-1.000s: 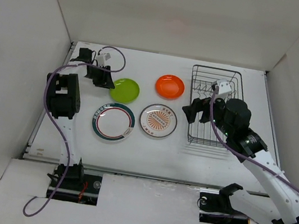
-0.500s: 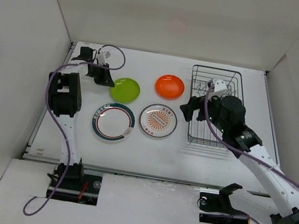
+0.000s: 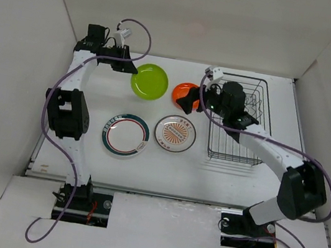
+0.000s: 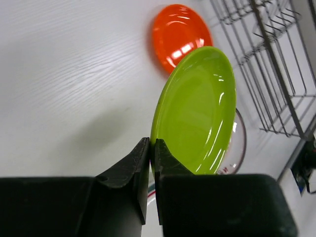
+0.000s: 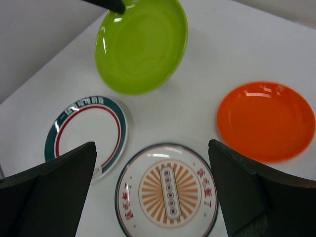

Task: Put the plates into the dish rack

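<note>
My left gripper [image 3: 126, 67] is shut on the rim of the small lime green plate [image 3: 149, 81] and holds it tilted above the table; the wrist view shows the rim pinched between the jaws [image 4: 152, 148], and the plate [image 4: 195, 113] fills that view's centre. The orange plate [image 3: 182, 89] lies on the table, partly under my right gripper [image 3: 189, 102], which is open and empty. The right wrist view shows the green plate [image 5: 140, 47], orange plate [image 5: 266, 121], orange-patterned white plate [image 5: 168, 192] and ringed white plate [image 5: 86, 133]. The black wire dish rack [image 3: 237, 119] stands at right, with no plates in it.
The patterned plate [image 3: 175, 133] and the ringed plate [image 3: 126, 135] lie side by side mid-table. White walls enclose the table at the left, back and right. The right arm stretches across the rack's left side.
The left gripper has lifted the green plate off the table and carried it back and right. The right gripper has swung left from the rack to over the orange plate.
</note>
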You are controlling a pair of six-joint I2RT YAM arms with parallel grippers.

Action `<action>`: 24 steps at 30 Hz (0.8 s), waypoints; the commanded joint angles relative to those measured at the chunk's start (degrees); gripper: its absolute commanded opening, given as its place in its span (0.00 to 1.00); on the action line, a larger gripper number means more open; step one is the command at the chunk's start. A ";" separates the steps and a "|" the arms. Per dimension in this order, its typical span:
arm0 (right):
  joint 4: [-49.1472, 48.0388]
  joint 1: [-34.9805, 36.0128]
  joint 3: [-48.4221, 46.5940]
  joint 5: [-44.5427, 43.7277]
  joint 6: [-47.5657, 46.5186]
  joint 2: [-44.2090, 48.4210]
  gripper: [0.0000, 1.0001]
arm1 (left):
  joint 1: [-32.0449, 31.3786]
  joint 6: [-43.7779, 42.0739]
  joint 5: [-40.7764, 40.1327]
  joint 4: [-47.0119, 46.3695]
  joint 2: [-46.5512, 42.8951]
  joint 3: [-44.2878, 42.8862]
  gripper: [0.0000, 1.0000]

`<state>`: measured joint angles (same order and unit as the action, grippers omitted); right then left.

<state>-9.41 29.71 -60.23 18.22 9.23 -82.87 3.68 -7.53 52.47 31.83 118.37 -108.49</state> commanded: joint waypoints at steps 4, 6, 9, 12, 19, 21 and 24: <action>-10.10 -0.10 -11.39 8.76 -0.63 -9.75 0.99 | -2.72 -6.88 7.64 7.89 -11.04 3.18 0.00; -10.98 -0.10 -13.77 10.60 0.78 -13.27 0.99 | -3.41 -7.50 8.35 7.89 -13.42 3.98 0.00; -12.04 -0.10 -16.23 11.67 2.62 -17.14 0.99 | -4.56 -9.25 10.80 8.76 -14.74 4.69 0.00; -12.56 0.43 -18.33 12.45 3.15 -20.38 0.99 | -5.79 -10.84 14.13 11.40 -14.74 4.69 0.00; -19.33 -0.79 -18.10 22.12 9.83 -21.56 0.01 | -7.37 -10.32 14.51 9.74 -13.43 4.16 0.00; -19.33 -2.45 -16.42 20.12 9.84 -19.18 0.00 | -7.37 -6.12 8.99 4.66 -13.42 4.16 0.25; -12.15 -6.84 -12.73 11.90 8.35 -11.99 0.00 | -8.68 0.66 -2.43 -0.36 -12.29 4.16 1.00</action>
<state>-20.43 27.22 -74.22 35.59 17.89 -103.42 -3.81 -13.87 57.65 37.23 106.00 -104.14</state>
